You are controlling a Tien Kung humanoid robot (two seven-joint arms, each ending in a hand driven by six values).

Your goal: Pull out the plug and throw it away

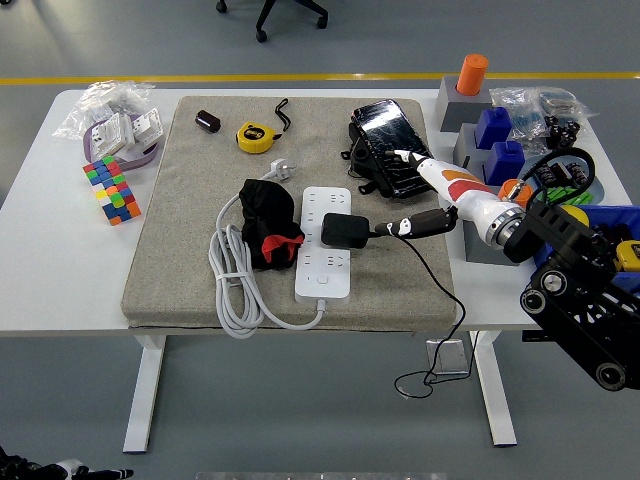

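A black plug adapter (342, 230) sits in a white power strip (325, 265) on the grey mat (180, 240). Its thin black cable (432, 280) runs right and hangs off the table's near edge. My right hand (393, 192), white and orange with dark fingers, reaches in from the right. Its fingers are spread. One white finger (408, 158) points up over a black pouch. A dark finger (415, 223) lies along the cable end, right next to the adapter. I cannot tell whether it touches. The left arm is mostly out of view.
A black and red cloth (268, 222) and the strip's coiled white cord (232, 280) lie left of the strip. A black pouch (380, 140), a yellow tape measure (256, 137) and a colour cube (112, 190) lie around. Grey and blue blocks (490, 130) stand at the right.
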